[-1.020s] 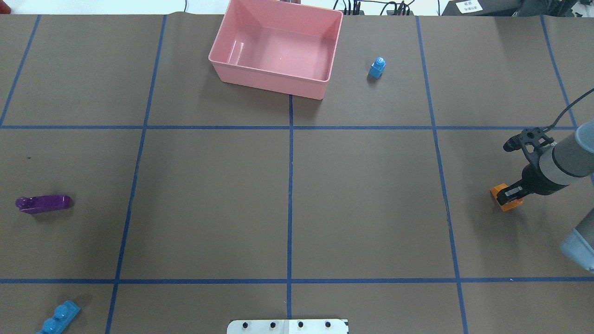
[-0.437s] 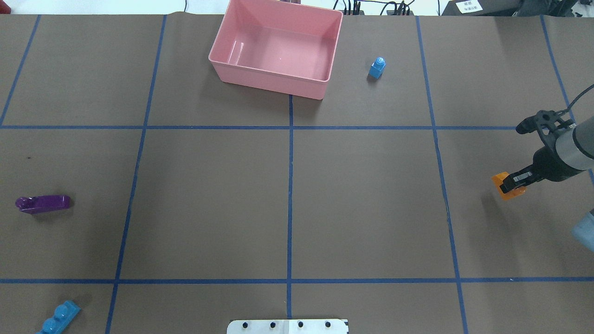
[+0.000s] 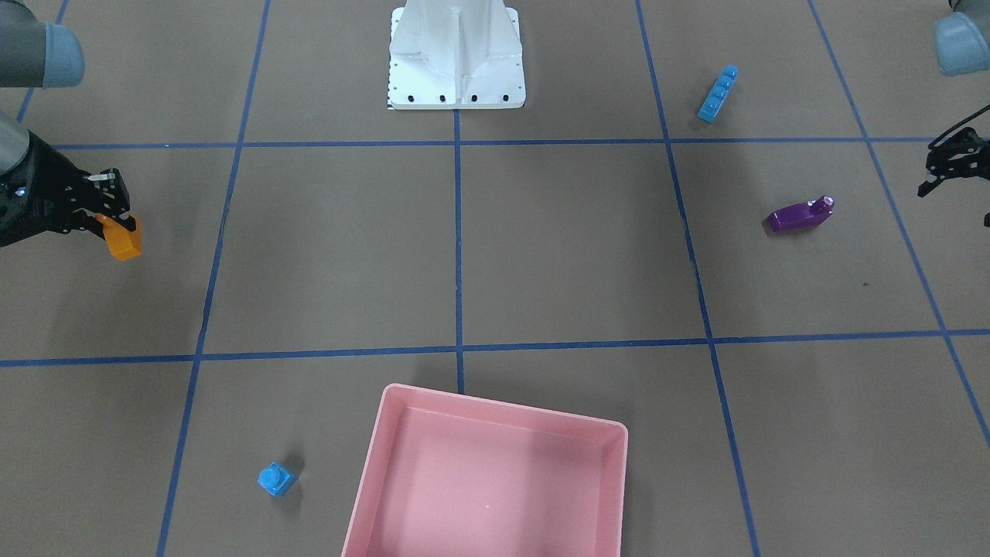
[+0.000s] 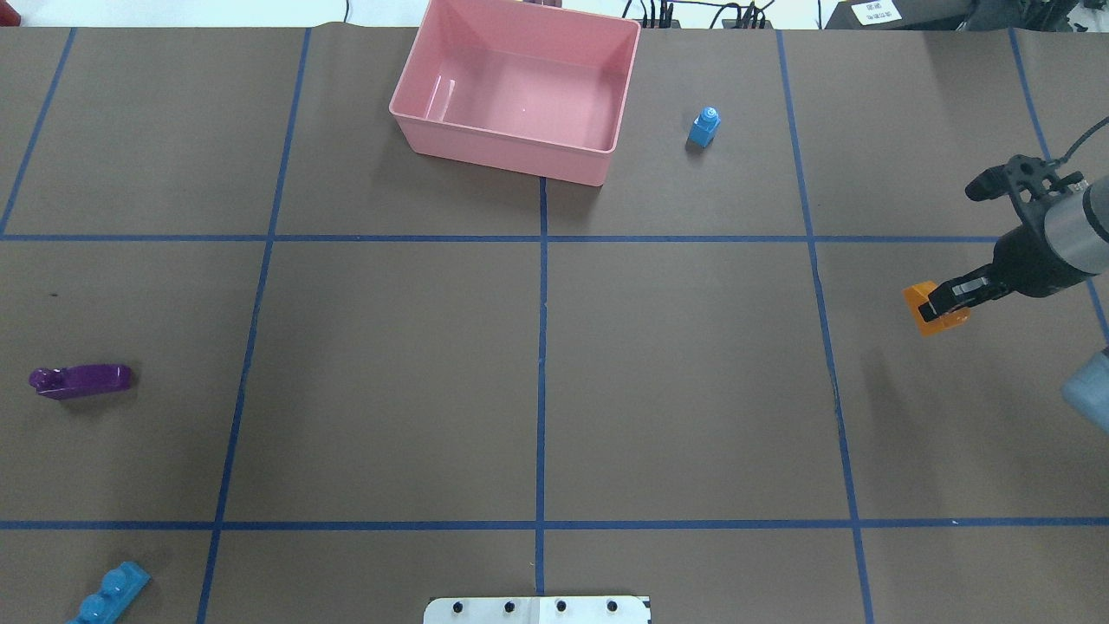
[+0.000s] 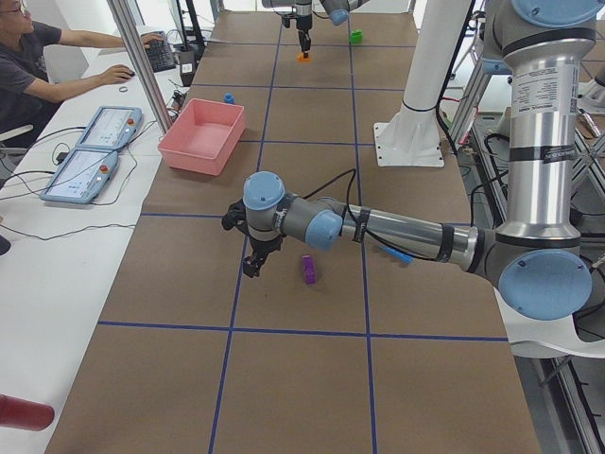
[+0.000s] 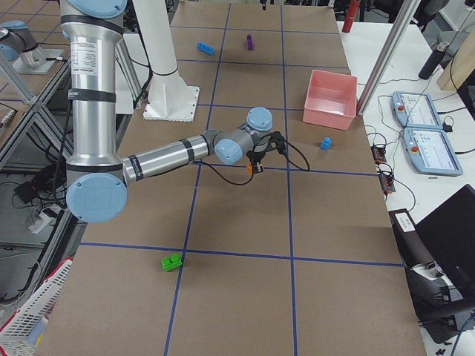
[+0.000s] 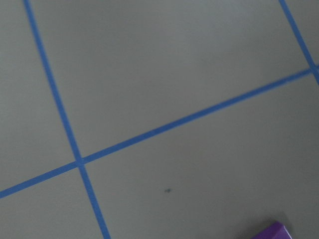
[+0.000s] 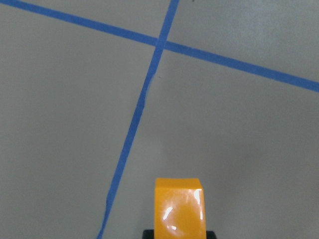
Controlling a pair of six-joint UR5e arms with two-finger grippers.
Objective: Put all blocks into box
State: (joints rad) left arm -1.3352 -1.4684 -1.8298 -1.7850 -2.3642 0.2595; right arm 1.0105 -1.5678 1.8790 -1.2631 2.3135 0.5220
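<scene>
1. Overhead exterior: orange block [image 4: 920,314] is clamped aloft by right gripper [image 4: 941,305] at 3 o'clock; box [image 4: 502,158] at 12.
2. Block is judged light, rigid and slick; it is best pinched on its flat sides.
3. Left gripper [image 3: 942,169]: it is open.

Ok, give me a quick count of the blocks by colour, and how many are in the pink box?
orange block: 1, held in the right claw
blue blocks: 2, the small cube and the long bar
purple block: 1
green block: 1
Total: 5 blocks, 0 in the pink box
</scene>
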